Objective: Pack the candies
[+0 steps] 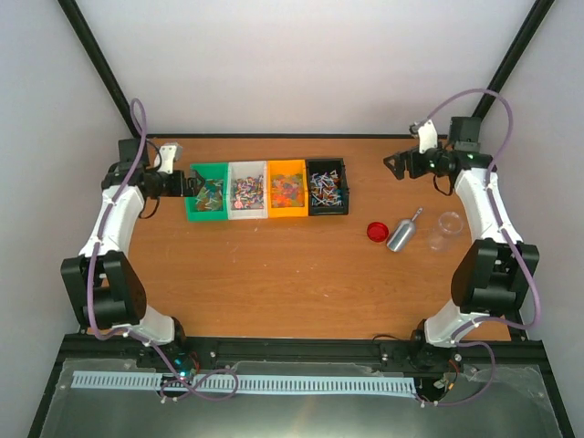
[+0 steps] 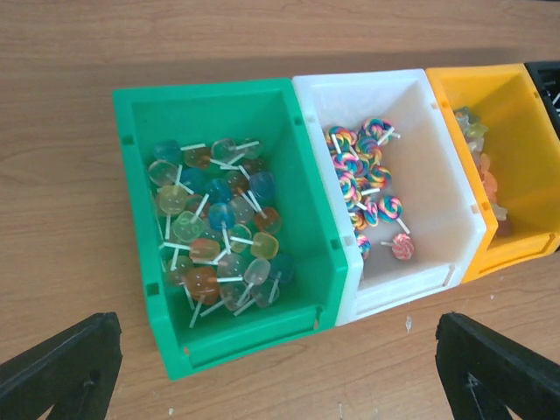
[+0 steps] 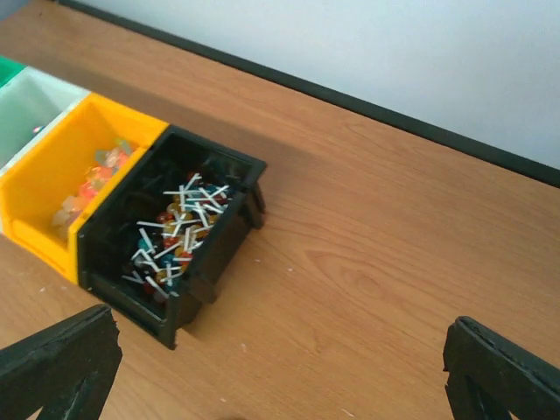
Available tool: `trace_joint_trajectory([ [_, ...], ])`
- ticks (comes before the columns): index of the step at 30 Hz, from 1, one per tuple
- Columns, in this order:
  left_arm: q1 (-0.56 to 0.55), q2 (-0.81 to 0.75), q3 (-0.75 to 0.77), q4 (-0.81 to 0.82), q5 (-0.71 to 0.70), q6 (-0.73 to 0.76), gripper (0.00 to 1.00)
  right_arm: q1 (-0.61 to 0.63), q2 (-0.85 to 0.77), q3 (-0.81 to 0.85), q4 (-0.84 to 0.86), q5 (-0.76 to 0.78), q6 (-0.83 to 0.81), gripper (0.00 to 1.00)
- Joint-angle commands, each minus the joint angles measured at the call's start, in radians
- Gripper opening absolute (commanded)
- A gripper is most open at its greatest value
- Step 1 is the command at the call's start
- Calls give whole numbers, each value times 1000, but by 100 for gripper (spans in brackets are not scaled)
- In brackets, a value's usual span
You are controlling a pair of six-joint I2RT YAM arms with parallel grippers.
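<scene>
Wooden table (image 1: 274, 274), candies (image 2: 219, 223) in bins (image 2: 311, 201)

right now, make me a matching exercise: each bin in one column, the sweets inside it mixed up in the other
Bins
1. green bin
2. white bin
3. orange bin
4. black bin

Contents
a. rainbow swirl lollipops
b. small dark sweets on white sticks
c. clear coloured lollipops
d. pale and orange gummy-looking sweets

Pairs: 1-c, 2-a, 3-d, 4-b
</scene>
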Motion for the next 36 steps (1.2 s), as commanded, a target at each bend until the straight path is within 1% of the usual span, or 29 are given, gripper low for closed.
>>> trace_joint_trajectory([
  [1, -32, -77, -54, 84, -60, -35, 100, 79, 29, 131, -247, 87, -103, 100],
  [4, -49, -115, -94, 116, -101, -53, 100, 126, 38, 162, -337, 138, -60, 100],
  [7, -60, -146, -122, 149, -130, -77, 100, 159, 16, 134, -365, 191, 2, 100],
  [15, -71, -178, -135, 206, -203, -175, 100, 201, -65, -43, -337, 451, 240, 100],
  [21, -74, -185, -125, 229, -267, -246, 100, 205, -43, -124, -331, 602, 391, 100],
  [25, -75, -197, -130, 238, -306, -269, 100, 198, -11, -162, -316, 710, 489, 97],
  [28, -76, -208, -139, 247, -319, -283, 100, 185, 25, -171, -317, 732, 566, 95],
  [36, -77, -219, -153, 261, -314, -296, 100, 182, 77, -176, -237, 745, 702, 82],
])
